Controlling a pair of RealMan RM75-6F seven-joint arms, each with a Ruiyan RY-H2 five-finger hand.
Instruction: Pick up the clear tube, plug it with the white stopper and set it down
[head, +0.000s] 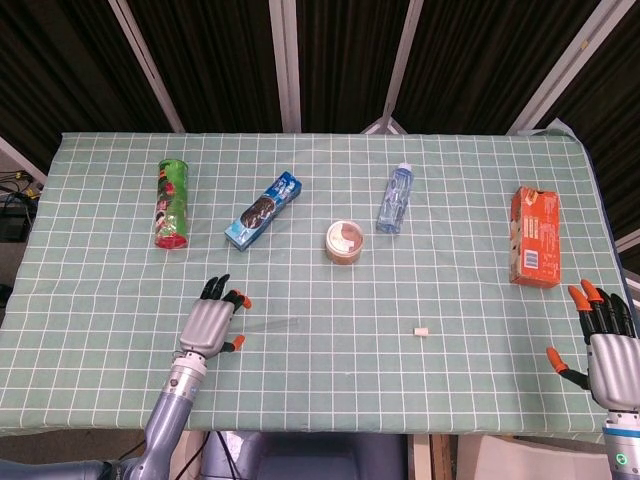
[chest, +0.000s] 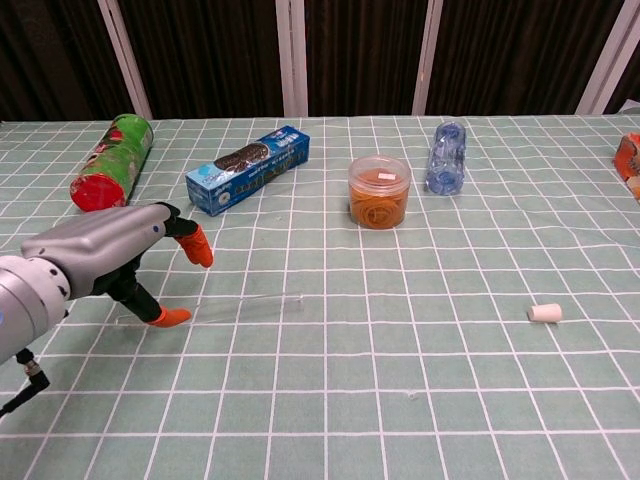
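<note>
The clear tube (chest: 245, 304) lies flat on the checked cloth, faint in the head view (head: 268, 325). My left hand (head: 210, 322) (chest: 110, 250) hovers over the tube's left end, fingers spread, thumb tip by the tube, holding nothing. The white stopper (head: 421, 331) (chest: 545, 313) lies alone on the cloth toward the right. My right hand (head: 604, 345) stays at the table's right front corner, fingers apart and empty; the chest view does not show it.
Along the back stand or lie a green chip can (head: 171, 202), a blue cookie box (head: 262, 210), a round tub of snacks (head: 344, 242), a water bottle (head: 394, 198) and an orange carton (head: 535, 236). The table's front edge (head: 320, 432) runs nearer to me than both hands.
</note>
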